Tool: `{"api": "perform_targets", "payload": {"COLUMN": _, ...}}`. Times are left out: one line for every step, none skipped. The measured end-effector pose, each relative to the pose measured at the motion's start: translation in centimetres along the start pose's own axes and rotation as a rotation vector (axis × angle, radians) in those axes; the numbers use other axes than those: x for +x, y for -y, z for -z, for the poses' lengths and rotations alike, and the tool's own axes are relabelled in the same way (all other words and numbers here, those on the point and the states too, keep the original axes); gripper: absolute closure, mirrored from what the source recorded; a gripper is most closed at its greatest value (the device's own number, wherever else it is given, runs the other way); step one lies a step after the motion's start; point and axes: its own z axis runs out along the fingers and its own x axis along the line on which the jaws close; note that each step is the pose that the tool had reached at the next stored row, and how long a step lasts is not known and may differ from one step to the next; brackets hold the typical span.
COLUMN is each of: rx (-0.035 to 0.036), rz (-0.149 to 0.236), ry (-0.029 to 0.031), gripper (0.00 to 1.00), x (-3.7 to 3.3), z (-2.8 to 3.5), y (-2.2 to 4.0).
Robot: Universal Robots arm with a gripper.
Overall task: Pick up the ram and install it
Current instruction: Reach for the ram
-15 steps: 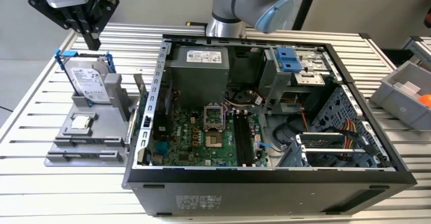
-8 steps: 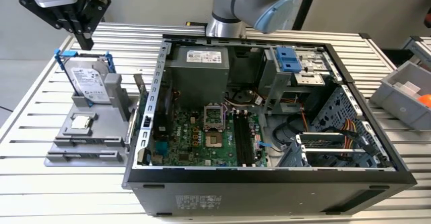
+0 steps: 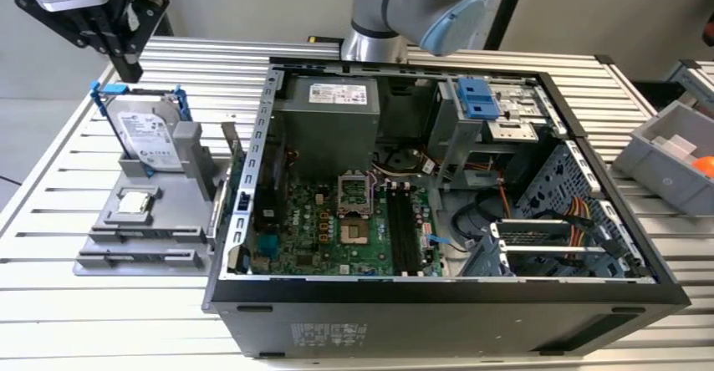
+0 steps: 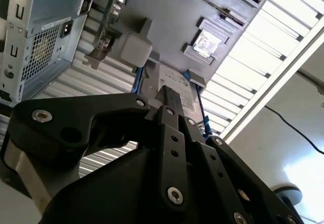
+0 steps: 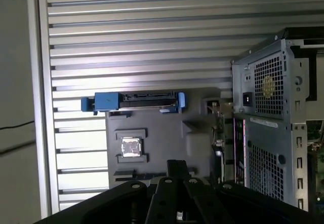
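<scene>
**Claw empty above the fixture; ram not yet picked up**

The claw point(image 3: 127, 66) is seen clenched with nothing held in it. It hangs above the hard drive point(image 3: 145, 133), which stands on edge in the grey fixture point(image 3: 106, 241). A small processor chip point(image 3: 136, 202) lies flat on that fixture. The ram point(image 3: 232, 158) appears to stand on its long edge at the front of the fixture, well apart from the claw.

The pick-up step is judged to be in hand, since nothing is grasped and the black memory slots point(image 3: 400, 221) in the case appear unfilled. For a grasp, the claw would have to be opened, carried across toward the front of the fixture and lined up over the stick's thin upper edge.

Everything is carried on a worktop point(image 3: 134, 321) of ribbed metal slats. A grey bin point(image 3: 670, 158) sits at the exterior view's right, and a plain pale wall is seen beyond.
</scene>
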Motion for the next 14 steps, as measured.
{"api": "perform_targets", "payload": {"rx": 0.0001, "rz": 0.000, "ry": -0.0002, "gripper": 1.00, "x": 0.15, "z": 0.01, "y": 0.01}}
{"api": "perform_targets", "payload": {"rx": 0.0000, "rz": 0.000, "ry": -0.0001, "gripper": 1.00, "x": 0.28, "z": 0.01, "y": 0.02}}
{"api": "perform_targets", "payload": {"rx": -0.0001, "rz": 0.000, "ry": 0.0000, "gripper": 1.00, "x": 0.39, "z": 0.00, "y": 0.03}}
{"api": "perform_targets", "payload": {"rx": 0.0001, "rz": 0.000, "ry": -0.0001, "gripper": 1.00, "x": 0.48, "z": 0.02, "y": 0.03}}
{"api": "perform_targets", "payload": {"rx": 0.0000, "rz": 0.000, "ry": -0.0001, "gripper": 1.00, "x": 0.52, "z": 0.01, "y": 0.03}}
{"api": "perform_targets", "payload": {"rx": 0.0000, "rz": 0.000, "ry": -0.0001, "gripper": 1.00, "x": 0.53, "z": 0.01, "y": 0.04}}
{"api": "perform_targets", "payload": {"rx": -0.0001, "rz": 0.000, "ry": -0.0001, "gripper": 1.00, "x": 0.53, "z": 0.01, "y": 0.04}}
{"api": "perform_targets", "payload": {"rx": 0.0000, "rz": 0.000, "ry": -0.0001, "gripper": 1.00, "x": 0.54, "z": 0.01, "y": 0.04}}
{"api": "perform_targets", "payload": {"rx": 0.0000, "rz": 0.000, "ry": -0.0001, "gripper": 1.00, "x": 0.55, "z": 0.01, "y": 0.04}}
{"api": "perform_targets", "payload": {"rx": 0.0000, "rz": 0.000, "ry": -0.0001, "gripper": 1.00, "x": 0.55, "z": 0.01, "y": 0.04}}
{"api": "perform_targets", "payload": {"rx": 0.0000, "rz": 0.000, "ry": -0.0001, "gripper": 1.00, "x": 0.55, "z": 0.01, "y": 0.04}}
{"api": "perform_targets", "payload": {"rx": -0.0001, "rz": 0.000, "ry": -0.0001, "gripper": 1.00, "x": 0.56, "z": 0.01, "y": 0.07}}
{"api": "perform_targets", "payload": {"rx": 0.0000, "rz": 0.000, "ry": -0.0002, "gripper": 1.00, "x": 0.56, "z": 0.01, "y": 0.11}}
{"api": "perform_targets", "payload": {"rx": 0.0000, "rz": 0.000, "ry": -0.0002, "gripper": 1.00, "x": 0.55, "z": 0.01, "y": 0.18}}
